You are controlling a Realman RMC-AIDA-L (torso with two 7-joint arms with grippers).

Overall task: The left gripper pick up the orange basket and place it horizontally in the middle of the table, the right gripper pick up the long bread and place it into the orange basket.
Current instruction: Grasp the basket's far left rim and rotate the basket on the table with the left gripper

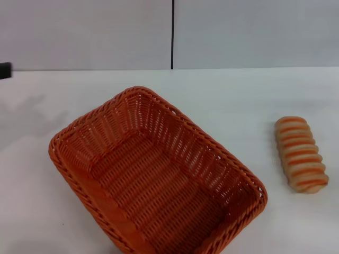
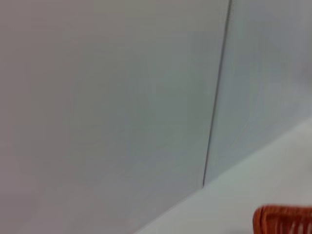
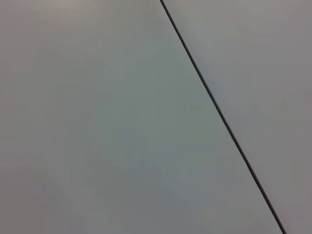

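The orange basket (image 1: 153,174) lies empty on the white table (image 1: 222,95), set diagonally at centre-left in the head view, its near corner cut off by the picture's lower edge. A corner of the basket's rim (image 2: 282,219) also shows in the left wrist view. The long bread (image 1: 300,153), beige with orange-brown stripes, rests on the table to the right of the basket, clear of it. Only the tip of the left gripper appears, at the head view's left edge. The right wrist view holds only the grey wall.
A grey wall with a dark vertical seam (image 1: 172,34) rises behind the table's far edge. The dark tip of the left gripper shows at the far left edge. Bare tabletop lies between basket and bread and beyond them.
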